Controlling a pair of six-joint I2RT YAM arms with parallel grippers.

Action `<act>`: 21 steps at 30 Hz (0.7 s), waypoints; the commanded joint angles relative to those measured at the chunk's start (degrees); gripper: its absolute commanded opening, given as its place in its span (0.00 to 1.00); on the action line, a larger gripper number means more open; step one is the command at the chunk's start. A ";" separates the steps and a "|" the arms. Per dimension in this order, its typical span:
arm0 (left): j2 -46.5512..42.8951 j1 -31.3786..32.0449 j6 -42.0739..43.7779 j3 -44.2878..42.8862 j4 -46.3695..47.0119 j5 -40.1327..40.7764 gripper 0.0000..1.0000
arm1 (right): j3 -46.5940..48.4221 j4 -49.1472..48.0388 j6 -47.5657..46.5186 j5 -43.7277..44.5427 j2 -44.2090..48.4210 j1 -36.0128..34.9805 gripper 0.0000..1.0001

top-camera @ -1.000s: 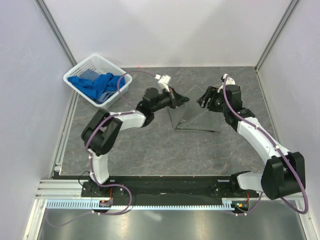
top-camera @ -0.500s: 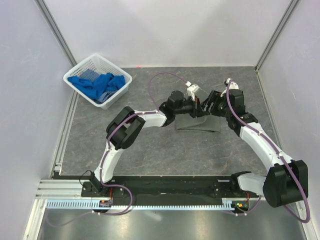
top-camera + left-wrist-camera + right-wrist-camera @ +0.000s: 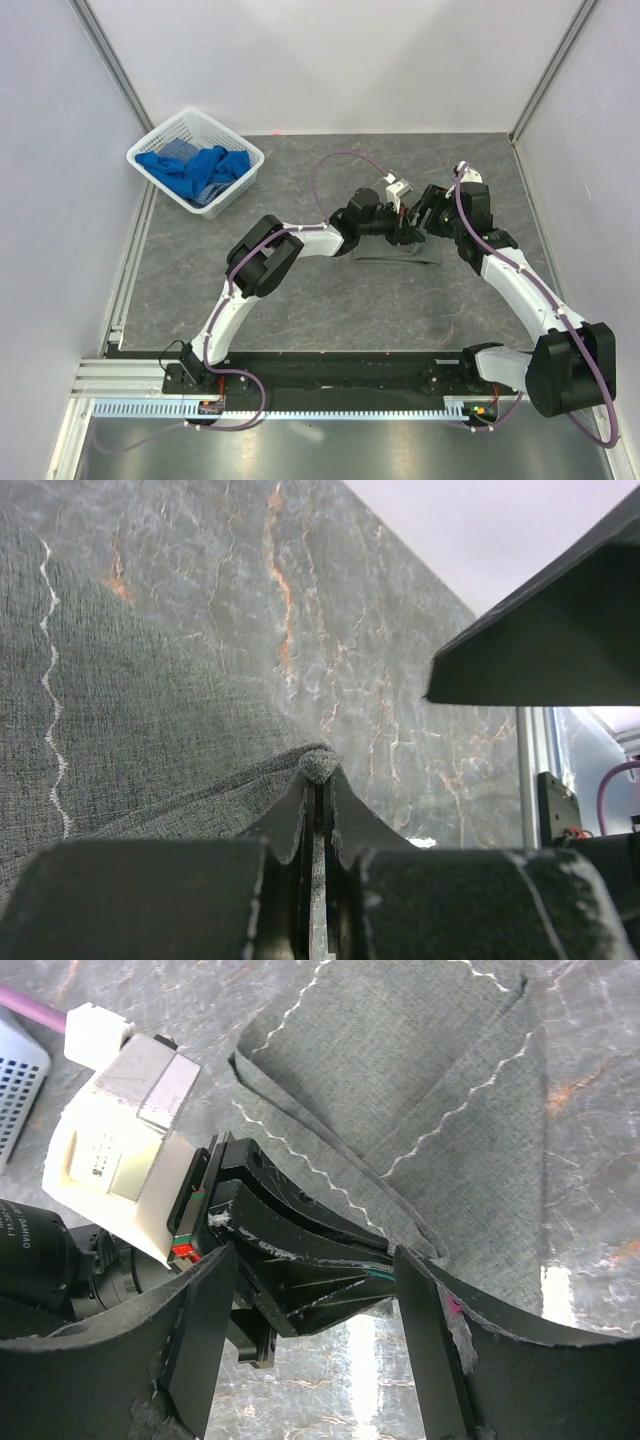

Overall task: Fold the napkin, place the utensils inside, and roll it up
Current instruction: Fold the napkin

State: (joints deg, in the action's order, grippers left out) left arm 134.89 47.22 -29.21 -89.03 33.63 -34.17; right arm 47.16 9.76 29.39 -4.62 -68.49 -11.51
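**Between the spread fingers of the right gripper [image 3: 315, 1260], a napkin corner is pinched by the left gripper [image 3: 318, 780]**

At the very tips of the left gripper, one corner of the dark grey rectangular cloth napkin [image 3: 420, 1080] with its lighter wavy stitched hem is clamped, the jaws being closed on it with almost no gap. The rest of the napkin is spread on the grey marbled tabletop [image 3: 300, 300] beyond and beside those tips, with one layer laid over another. The right gripper is held wide open and nothing is gripped by it. The left gripper's black fingers are seen directly ahead of it, framed by its own two. The small silver metal fork cannot be made out in any view. Well off to the left of both grippers, a white plastic mesh basket [image 3: 158, 132] of bright blue cloths [image 3: 195, 165] is set.

Only a small nub of fabric is held, so the corner could be lost if it is pulled against the drag of the cloth. With the two grippers so close, a knock could be caused by any sideways move. If the right gripper were closed where it is, the left fingers might be caught instead of the cloth.

A small printed label is carried on the white boxy camera housing [image 3: 120, 1150] behind the left gripper, and white lettering is printed on the black body beside it. The label cannot be read.
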 commanded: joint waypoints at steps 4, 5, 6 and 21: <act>3.80 2.52 2.93 -3.86 -1.90 0.51 0.02 | 0.22 -3.70 1.82 -3.64 1.69 -1.06 0.74; 3.89 2.70 3.02 -3.95 -2.16 0.42 0.02 | 0.22 -3.78 1.81 -3.46 1.69 -1.15 0.74; 3.98 2.79 3.02 -4.13 -2.25 0.16 0.02 | 0.30 -3.78 1.81 -3.38 1.69 -1.15 0.74; -1.03 3.32 0.47 -2.11 1.17 -0.72 0.77 | 4.34 -1.41 1.81 -1.70 3.98 0.17 0.76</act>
State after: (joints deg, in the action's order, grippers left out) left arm 138.72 50.65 -28.62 -91.37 30.79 -33.78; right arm 47.44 8.93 30.70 -6.20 -66.04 -12.38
